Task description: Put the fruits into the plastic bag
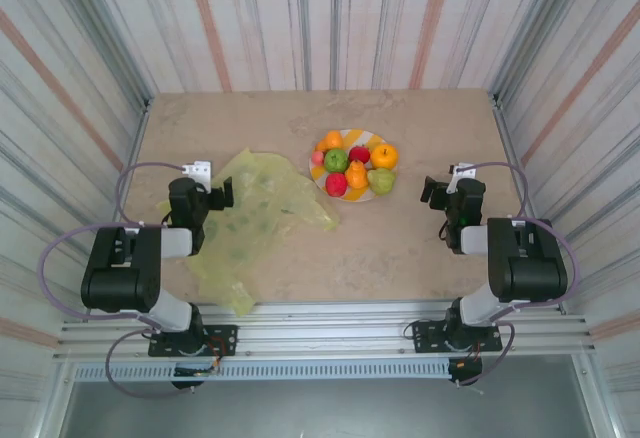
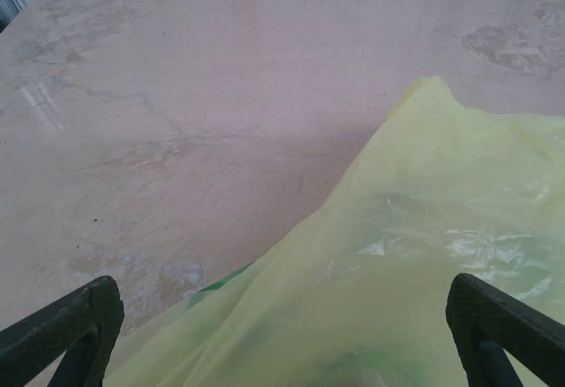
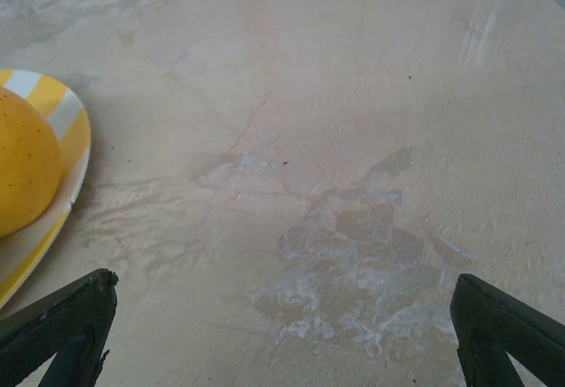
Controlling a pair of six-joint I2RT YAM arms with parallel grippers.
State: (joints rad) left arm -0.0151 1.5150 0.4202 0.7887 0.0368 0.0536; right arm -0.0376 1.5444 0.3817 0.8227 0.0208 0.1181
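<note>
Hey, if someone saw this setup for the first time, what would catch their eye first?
The bright heap of fruits, orange, red and green, piled on a round yellow-and-white striped plate at the far middle of the table. Next, the crinkly yellow-green plastic bag spread flat to its left. The left end effector hangs open over the bag's edge, and the right end effector hangs open beside the plate.

There is one crinkly translucent yellow-green plastic bag (image 1: pixel 255 220) and one round yellow-and-white striped plate (image 3: pixel 72 131). The small glossy fruits (image 1: pixel 356 175) number eight: three orange, two red, one green, one yellow-green and one pinkish, partly hidden. There are two black two-finger grippers, the left gripper (image 1: pixel 222 195) and the right gripper (image 1: pixel 431 192).
</note>
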